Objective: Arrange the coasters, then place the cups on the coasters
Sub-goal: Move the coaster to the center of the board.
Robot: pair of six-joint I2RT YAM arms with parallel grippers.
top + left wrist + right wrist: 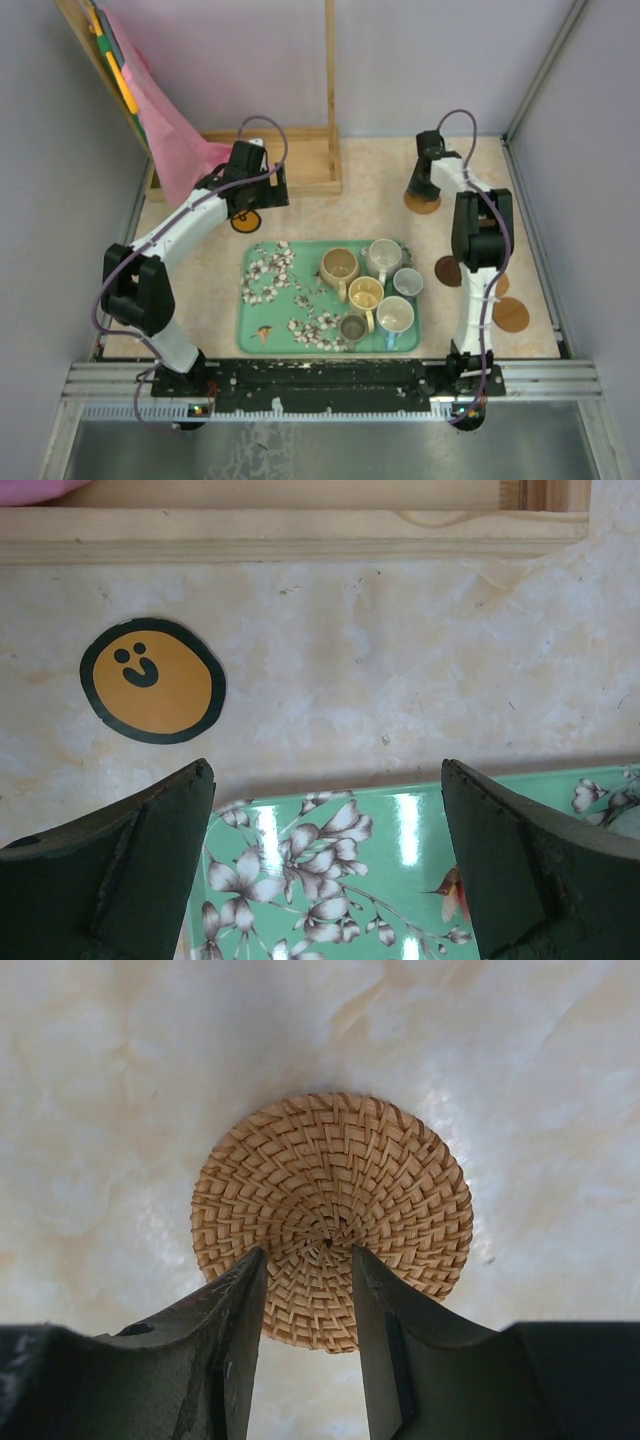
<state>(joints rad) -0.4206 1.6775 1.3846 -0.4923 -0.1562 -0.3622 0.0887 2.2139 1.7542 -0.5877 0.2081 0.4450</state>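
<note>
Tan woven coaster (332, 1200) lies flat on the marbled tabletop (370, 200) at the far right. The right end effector (308, 1260) stands over the near part of it. Its fingers (235, 1310) are a narrow gap apart, with the weave visible between them and nothing clamped. Whether the tips touch the coaster cannot be told.

The left end effector (325, 780) has its fingers spread wide and holds nothing. It hangs over the far edge of the green floral tray (390, 880). The orange, black-rimmed smiley coaster (152, 680) lies flat just beyond that edge, between the tray and the wooden frame (300, 530).

A dark brown coaster (446, 271) and an orange-tan coaster (512, 315) lie on the tabletop right of the tray, beside the right arm.

Six cups stand upright on the right half of the tray, none on a coaster:
- tan cup (338, 266)
- grey cup (384, 254)
- pale blue cup (407, 282)
- yellow cup (365, 293)
- white cup (395, 315)
- small dark cup (353, 327)
</note>
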